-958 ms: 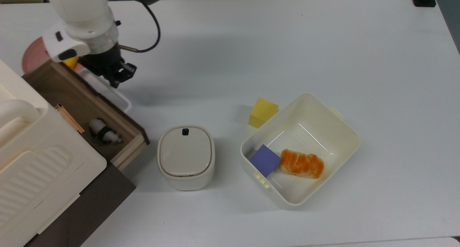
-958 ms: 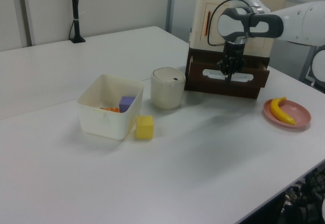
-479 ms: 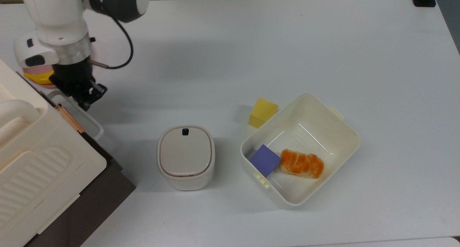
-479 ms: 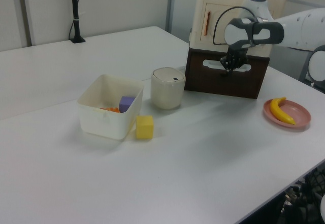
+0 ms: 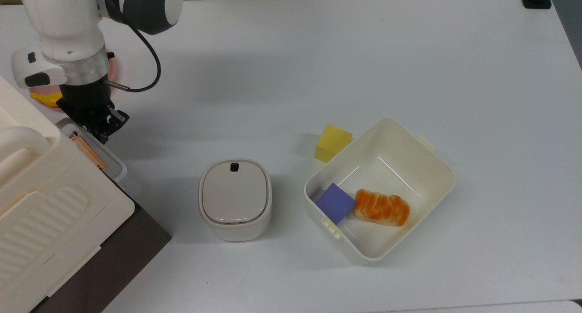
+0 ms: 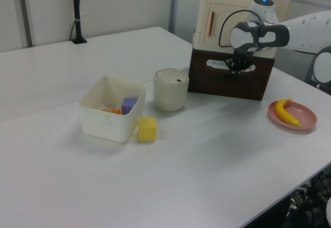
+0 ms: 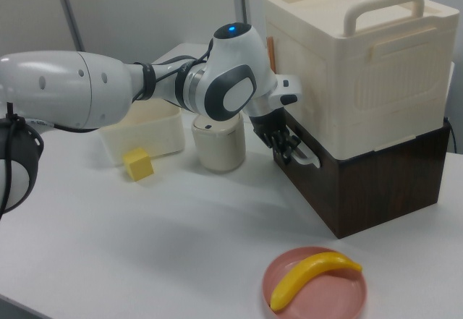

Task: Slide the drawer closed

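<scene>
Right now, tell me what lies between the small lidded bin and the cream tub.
In the top view, the stretch of table between the lidded bin and the cream tub is bare; the yellow block sits just off that line.

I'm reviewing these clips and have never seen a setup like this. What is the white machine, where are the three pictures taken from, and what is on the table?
The white machine is a single robot arm ending in a black pincer. One camera looks straight down on the white table; the other two look across it from opposite sides. The pincer is at the white loop handle of the dark brown drawer, which sits flush in its cabinet under a cream crate; the pincer is not gripping the handle. Also on the table: a small white lidded bin, a yellow block beside a cream tub holding a purple block and a bread roll, and a banana on a pink plate.
</scene>
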`<control>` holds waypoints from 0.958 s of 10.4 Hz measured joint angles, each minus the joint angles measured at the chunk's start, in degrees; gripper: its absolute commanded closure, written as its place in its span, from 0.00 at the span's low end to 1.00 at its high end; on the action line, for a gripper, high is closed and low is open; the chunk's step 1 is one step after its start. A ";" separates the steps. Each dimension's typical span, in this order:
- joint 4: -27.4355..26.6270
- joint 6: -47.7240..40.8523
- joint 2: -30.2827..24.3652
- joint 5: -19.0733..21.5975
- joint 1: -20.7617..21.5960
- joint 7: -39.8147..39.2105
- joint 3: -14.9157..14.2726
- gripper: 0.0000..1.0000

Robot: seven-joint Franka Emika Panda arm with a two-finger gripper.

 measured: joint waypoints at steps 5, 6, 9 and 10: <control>1.07 -6.30 -0.86 -0.02 6.63 0.63 0.77 1.00; 1.63 -10.24 -2.02 -0.02 8.84 1.07 0.85 1.00; 2.25 -22.20 -8.58 -0.02 15.35 2.10 1.08 1.00; 2.25 -25.97 -10.77 -0.02 17.23 2.14 1.13 0.96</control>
